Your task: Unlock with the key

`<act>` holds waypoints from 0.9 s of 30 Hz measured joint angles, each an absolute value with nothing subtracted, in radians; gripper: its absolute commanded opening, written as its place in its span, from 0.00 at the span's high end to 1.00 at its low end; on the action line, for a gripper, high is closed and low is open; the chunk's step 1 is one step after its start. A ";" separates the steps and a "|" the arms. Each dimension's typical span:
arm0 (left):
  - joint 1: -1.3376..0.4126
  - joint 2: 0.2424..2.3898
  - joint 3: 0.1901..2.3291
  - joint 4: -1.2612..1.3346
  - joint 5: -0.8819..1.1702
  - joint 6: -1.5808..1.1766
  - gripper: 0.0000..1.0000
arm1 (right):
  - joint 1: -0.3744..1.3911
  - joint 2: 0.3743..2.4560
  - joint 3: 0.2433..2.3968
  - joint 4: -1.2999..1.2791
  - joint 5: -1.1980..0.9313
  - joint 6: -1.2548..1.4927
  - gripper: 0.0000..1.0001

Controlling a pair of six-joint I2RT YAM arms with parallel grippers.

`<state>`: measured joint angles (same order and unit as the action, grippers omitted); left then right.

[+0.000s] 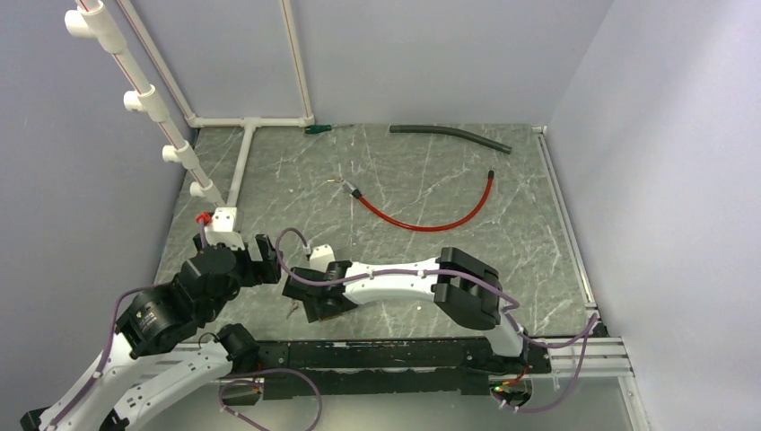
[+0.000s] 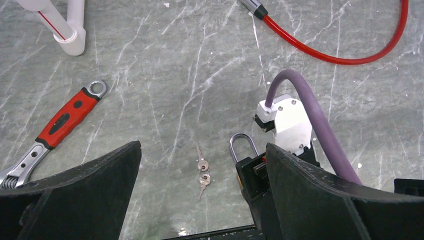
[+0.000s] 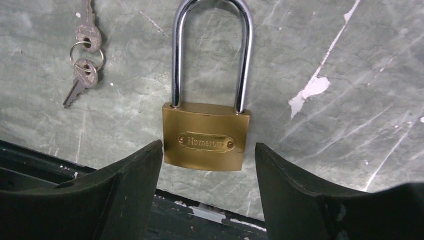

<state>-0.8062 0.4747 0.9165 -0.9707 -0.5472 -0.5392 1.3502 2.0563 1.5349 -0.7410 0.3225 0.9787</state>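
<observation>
A brass padlock (image 3: pixel 206 135) with a long steel shackle lies flat near the table's front edge. My right gripper (image 3: pixel 208 150) hangs just over it, open. Its fingers (image 3: pixel 135 180) straddle the lock's body: the left one is at the body's left corner and the right one stands clear of it. Two small keys (image 3: pixel 85 55) on one ring lie on the table a little left of the shackle. In the left wrist view the keys (image 2: pixel 202 172) lie below and between the wide-open jaws of my left gripper (image 2: pixel 202 147), untouched. The padlock's shackle (image 2: pixel 243 145) shows beside the right gripper (image 2: pixel 255 175).
A red-handled wrench (image 2: pixel 65 122) lies left of the keys. A red cable (image 1: pixel 422 215) curves across the middle of the table, with a dark grey hose (image 1: pixel 449 135) at the back. A white pipe frame (image 1: pixel 242 153) stands at the back left. A black rail (image 1: pixel 386 346) runs along the front edge.
</observation>
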 measured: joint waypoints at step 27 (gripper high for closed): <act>-0.805 0.481 0.916 -0.970 -0.539 -0.538 0.01 | 1.175 1.957 1.364 -0.621 0.294 0.931 0.65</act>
